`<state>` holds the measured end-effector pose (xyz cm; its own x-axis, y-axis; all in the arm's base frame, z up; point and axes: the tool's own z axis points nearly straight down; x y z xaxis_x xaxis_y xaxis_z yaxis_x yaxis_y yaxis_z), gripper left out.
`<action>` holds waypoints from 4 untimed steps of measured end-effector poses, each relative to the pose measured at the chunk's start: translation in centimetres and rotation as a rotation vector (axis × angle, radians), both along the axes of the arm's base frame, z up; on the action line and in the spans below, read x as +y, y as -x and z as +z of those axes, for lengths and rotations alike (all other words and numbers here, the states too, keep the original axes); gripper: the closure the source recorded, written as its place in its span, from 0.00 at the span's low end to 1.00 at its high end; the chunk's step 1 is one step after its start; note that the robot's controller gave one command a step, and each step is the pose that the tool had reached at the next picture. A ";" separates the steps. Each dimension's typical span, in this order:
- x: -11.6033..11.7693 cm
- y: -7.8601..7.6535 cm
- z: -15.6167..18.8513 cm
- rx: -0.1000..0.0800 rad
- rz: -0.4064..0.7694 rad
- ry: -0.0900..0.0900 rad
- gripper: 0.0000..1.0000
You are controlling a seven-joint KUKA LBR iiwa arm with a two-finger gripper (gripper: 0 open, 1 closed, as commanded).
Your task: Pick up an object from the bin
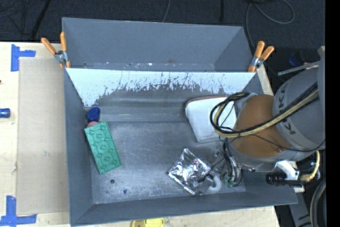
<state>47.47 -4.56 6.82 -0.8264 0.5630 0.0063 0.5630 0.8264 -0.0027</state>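
A crumpled piece of silver foil [188, 171] lies on the bin floor near the front right. My gripper [215, 179] is down at the foil's right edge, touching or overlapping it, and the arm's brown cover and cables hide much of it. Just behind the gripper, a white rounded object [204, 117] rests against the right part of the floor, partly hidden by the arm.
A green studded building plate [103, 146] lies flat by the left wall. A small blue piece [93, 113] and a bit of pink [92, 123] sit at its far end. The arm reaches in over the right rim.
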 end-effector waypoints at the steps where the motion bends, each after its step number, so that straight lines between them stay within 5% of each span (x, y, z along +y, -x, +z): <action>1: 0.0 0.0 -0.1 0.002 0.005 0.000 0.00; 2: 0.1 0.0 -0.1 0.002 0.006 0.000 1.00; 3: 0.0 0.0 5.1 -0.009 0.011 0.001 1.00; 4: 0.0 0.0 5.9 -0.006 0.016 0.001 1.00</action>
